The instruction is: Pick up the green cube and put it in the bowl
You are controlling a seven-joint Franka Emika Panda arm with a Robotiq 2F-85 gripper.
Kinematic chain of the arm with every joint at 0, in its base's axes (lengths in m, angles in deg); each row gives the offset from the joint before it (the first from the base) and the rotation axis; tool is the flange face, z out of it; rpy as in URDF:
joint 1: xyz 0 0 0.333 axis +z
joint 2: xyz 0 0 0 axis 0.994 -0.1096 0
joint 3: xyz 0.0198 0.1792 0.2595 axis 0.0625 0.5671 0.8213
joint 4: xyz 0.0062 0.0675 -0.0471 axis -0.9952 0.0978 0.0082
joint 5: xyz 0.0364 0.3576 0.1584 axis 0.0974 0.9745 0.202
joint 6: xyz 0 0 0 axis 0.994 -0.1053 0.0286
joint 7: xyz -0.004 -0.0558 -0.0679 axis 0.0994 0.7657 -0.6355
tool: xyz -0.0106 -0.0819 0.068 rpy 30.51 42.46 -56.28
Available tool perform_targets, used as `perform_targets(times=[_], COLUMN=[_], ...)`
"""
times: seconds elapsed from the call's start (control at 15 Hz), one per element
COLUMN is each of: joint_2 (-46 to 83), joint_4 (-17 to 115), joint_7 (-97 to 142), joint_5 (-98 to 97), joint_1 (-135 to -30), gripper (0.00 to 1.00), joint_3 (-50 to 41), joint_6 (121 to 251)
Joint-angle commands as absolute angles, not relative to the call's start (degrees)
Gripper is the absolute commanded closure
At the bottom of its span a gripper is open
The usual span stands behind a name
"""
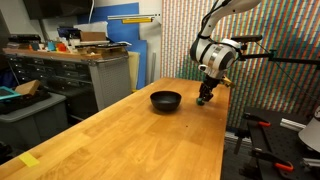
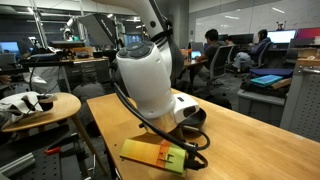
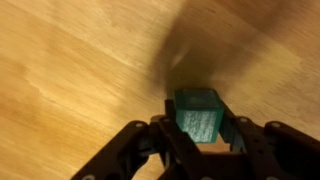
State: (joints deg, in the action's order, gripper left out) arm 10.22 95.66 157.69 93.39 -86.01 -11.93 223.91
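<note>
The cube (image 3: 198, 110) sits in the tool (image 3: 198, 124), beside the bowl (image 1: 166, 100) (on the table (image 1: 120, 140)).

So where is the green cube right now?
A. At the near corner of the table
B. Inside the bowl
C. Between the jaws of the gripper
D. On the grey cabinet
C: the wrist view shows the green cube flanked by the jaws of the gripper above the wooden table, and in an exterior view the bowl sits beside the gripper.

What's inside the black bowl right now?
Nothing pokes above the rim of the bowl in an exterior view; its near wall hides the bottom. The green cube sits between the fingers of the gripper, outside it.
</note>
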Motion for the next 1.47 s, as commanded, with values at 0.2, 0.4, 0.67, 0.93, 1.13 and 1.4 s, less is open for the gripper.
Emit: perform_targets(times=[0.2, 0.4, 0.67, 0.93, 1.13, 1.4], joint_2=[13.5, 14.6, 15.4, 16.0, 16.0, 15.4], joint_4=[98.2, 99.1, 99.2, 98.9, 97.6, 93.1], joint_7=[156.0, 152.6, 142.1, 129.8, 121.3, 111.2], joint_5=[87.4, 80.8, 67.3, 51.0, 39.0, 27.4], joint_1=[-85.1, -84.0, -79.7, -73.0, -63.6, -51.1], gripper=[0.82, 0.82, 0.82, 0.82, 0.82, 0.82], joint_3=[-13.2, -13.8, -17.4, -24.6, -35.5, -49.4], joint_6=[226.7, 227.0, 225.8, 224.4, 222.0, 217.5])
